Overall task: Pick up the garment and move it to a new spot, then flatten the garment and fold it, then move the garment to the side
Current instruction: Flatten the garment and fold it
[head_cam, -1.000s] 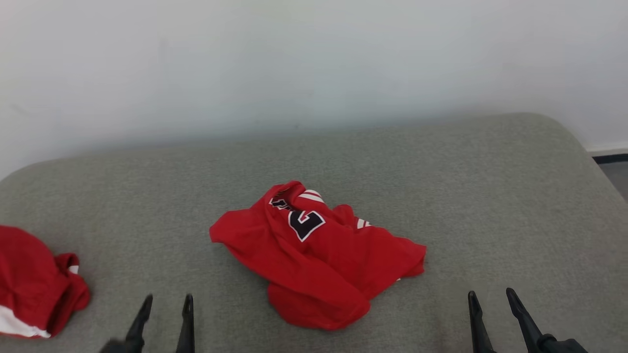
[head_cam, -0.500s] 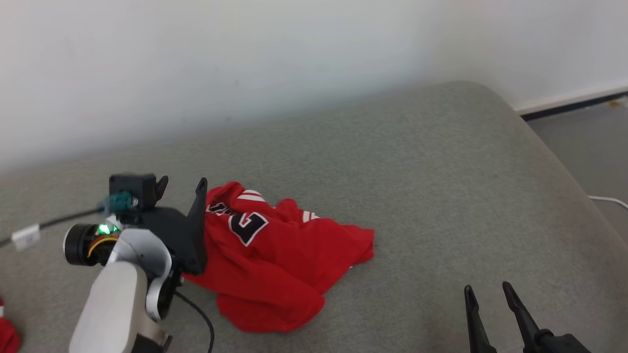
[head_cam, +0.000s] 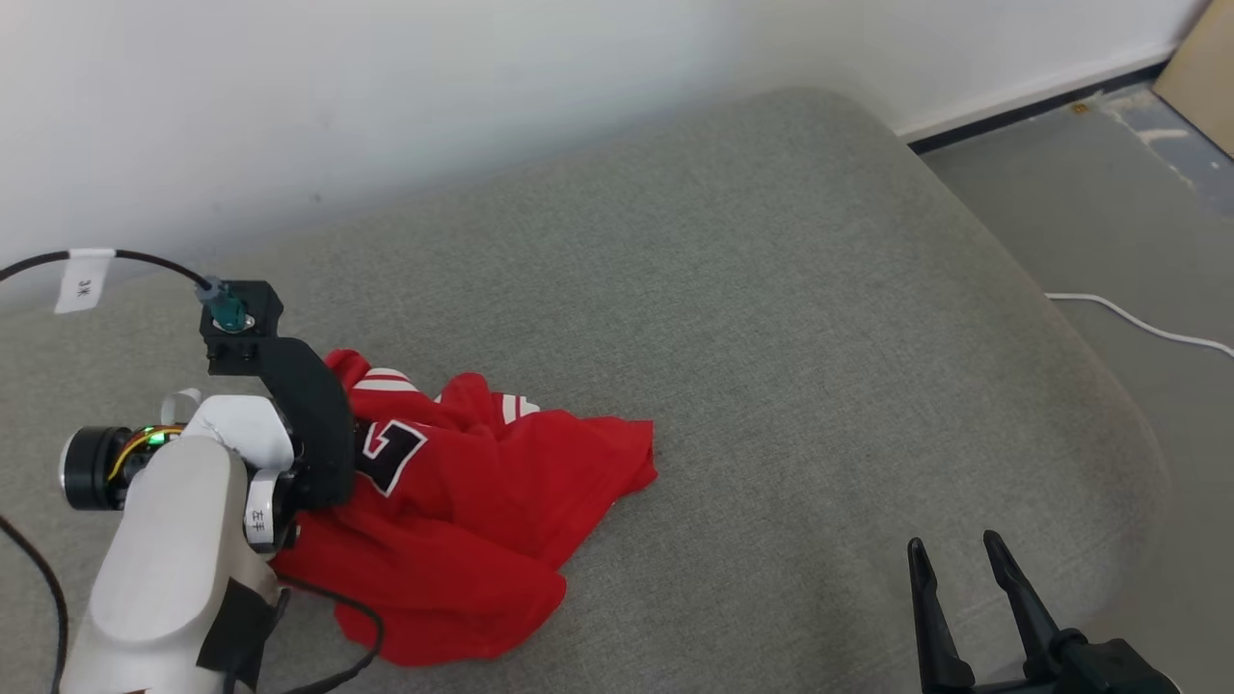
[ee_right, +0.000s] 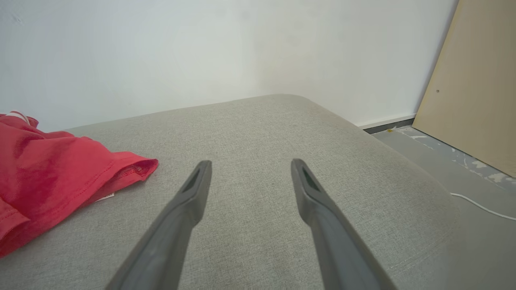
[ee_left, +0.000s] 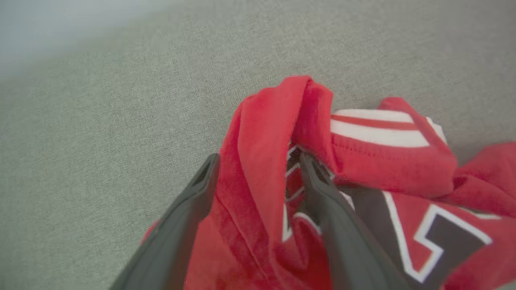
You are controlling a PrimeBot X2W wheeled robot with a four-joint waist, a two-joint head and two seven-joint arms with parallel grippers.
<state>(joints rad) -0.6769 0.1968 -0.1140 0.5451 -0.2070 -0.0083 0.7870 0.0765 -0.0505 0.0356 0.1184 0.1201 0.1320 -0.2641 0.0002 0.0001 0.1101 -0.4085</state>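
One garment [head_cam: 482,501], two spread pincers: left pincer [ee_left: 259,157], right pincer [head_cam: 952,542]

Head looks down; wrist views low; all share garment [head_cam: 463,501].

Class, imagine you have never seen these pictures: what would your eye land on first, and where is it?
The crumpled red shirt with a black number stands out, lying left of centre on the grey couch. The left gripper is down at its left edge, open fingers either side of a raised fold. The right gripper hangs open at lower right, above bare couch.
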